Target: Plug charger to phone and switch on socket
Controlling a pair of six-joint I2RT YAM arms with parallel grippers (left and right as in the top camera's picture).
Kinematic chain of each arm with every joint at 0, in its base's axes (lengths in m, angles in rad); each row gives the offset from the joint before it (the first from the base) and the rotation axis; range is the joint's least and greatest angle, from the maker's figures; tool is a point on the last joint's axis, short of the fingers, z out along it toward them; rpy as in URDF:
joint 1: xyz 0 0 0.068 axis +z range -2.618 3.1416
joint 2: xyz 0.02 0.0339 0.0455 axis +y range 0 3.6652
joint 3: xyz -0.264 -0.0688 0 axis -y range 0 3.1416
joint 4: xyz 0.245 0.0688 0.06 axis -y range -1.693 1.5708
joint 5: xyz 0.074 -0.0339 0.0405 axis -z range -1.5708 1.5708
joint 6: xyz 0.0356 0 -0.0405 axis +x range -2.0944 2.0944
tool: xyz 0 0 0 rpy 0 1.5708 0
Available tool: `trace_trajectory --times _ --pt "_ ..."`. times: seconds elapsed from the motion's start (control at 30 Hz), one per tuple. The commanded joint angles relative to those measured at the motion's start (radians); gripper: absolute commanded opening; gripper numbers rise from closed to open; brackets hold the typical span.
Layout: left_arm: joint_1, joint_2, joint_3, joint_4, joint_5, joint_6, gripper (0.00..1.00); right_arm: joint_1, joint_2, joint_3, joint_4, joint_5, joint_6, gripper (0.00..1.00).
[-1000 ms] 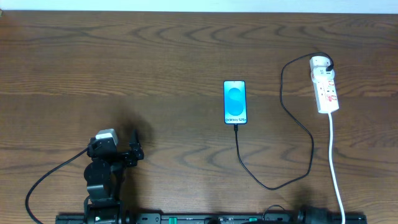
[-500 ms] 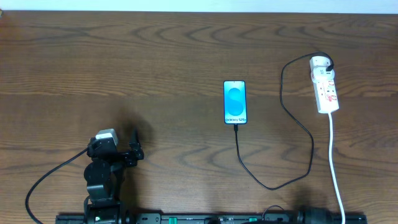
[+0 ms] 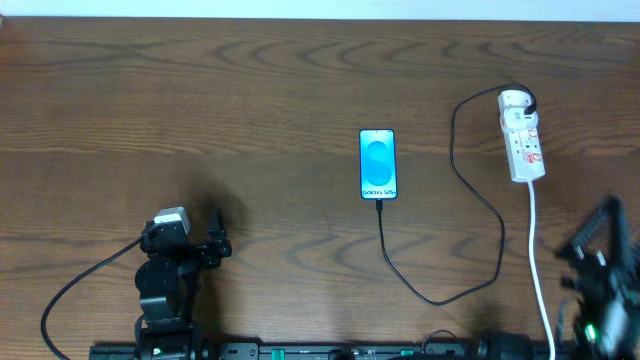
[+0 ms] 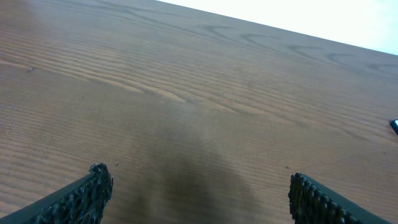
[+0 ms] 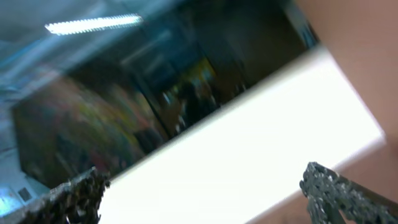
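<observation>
The phone [image 3: 378,164] lies flat mid-table with its cyan screen lit. The charger [image 3: 497,222], a thin black cable, has its plug tip at the phone's near end, loops toward the front and rises to a round white adapter [image 3: 514,100] on the socket [image 3: 525,150], a white strip at the right. My left gripper [image 3: 217,236] rests at the front left, far from them. In its wrist view the left gripper [image 4: 199,190] is open over bare wood. My right gripper [image 3: 604,236], blurred, is at the front right below the socket. Its wrist view shows the right gripper [image 5: 205,183] open and empty.
The socket's white cord [image 3: 536,260] runs to the front edge, just left of my right arm. A black rail [image 3: 300,351] lines the table's front edge. A thick black cable [image 3: 80,290] curves from my left arm's wrist. The right wrist view is blurred and aimed off the table.
My right arm has come into the overhead view at the front right, blurred with motion. The left arm, phone, charger and socket have not moved.
</observation>
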Motion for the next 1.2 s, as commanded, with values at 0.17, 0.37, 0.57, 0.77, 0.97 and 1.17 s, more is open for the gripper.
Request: trace_trajectory --times 0.17,0.37,0.57,0.77,0.97,1.17 --pt "0.005 0.001 -0.016 -0.033 0.027 0.01 0.92 0.008 0.024 -0.235 0.097 -0.092 0.088 0.99" --pt "0.005 0.001 -0.016 -0.033 0.027 0.01 0.93 0.008 0.025 -0.385 0.1 -0.108 0.067 0.99" --pt "0.005 0.001 -0.016 -0.033 0.027 0.01 0.92 0.008 0.025 -0.569 0.178 -0.116 0.067 0.99" --pt "0.005 0.001 -0.016 -0.033 0.027 0.01 0.93 0.008 0.025 -0.702 0.248 -0.176 0.078 0.99" --pt "0.005 0.001 -0.016 -0.033 0.027 0.01 0.92 0.008 0.025 -0.727 0.218 -0.148 0.119 0.99" --pt "0.005 0.001 -0.016 -0.033 0.027 0.01 0.92 0.008 0.027 -0.727 0.152 -0.148 0.119 0.99"
